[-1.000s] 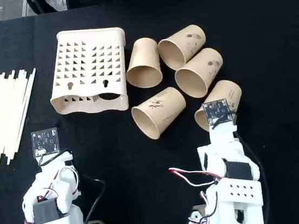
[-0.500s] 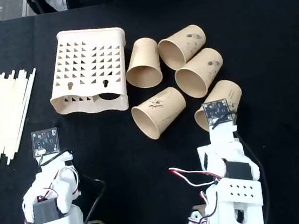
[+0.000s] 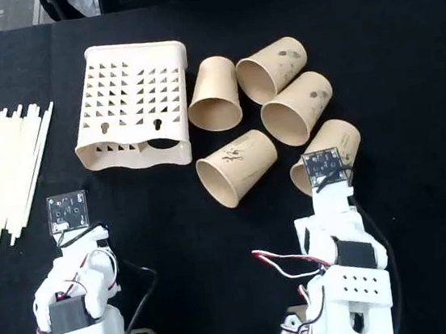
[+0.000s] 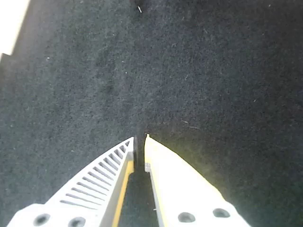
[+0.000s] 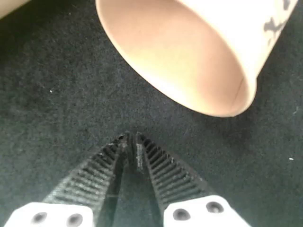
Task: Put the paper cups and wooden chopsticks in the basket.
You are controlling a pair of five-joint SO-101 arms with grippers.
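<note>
Lying sideways on desk (image 3: pixel 407 71): basket (image 3: pixel 131 105), paper cups (image 3: pixel 238 167), mouths facing arms. Wooden chopsticks (image 3: pixel 6 173) lengthwise near-to-far. Left pincer (image 4: pixel 139 138), right pincer (image 5: pixel 131 137) pressed together.

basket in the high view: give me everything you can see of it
The basket is cream, plastic-looking and boxy with rounded corners, lying on its side on the black table. Its upward face has rows of small triangular holes and two keyhole-shaped slots. The wavy edge nearest the arms looks like the open end. The chopsticks lie apart from it on one side; a paper cup lies close against the other, contact unclear.
</note>
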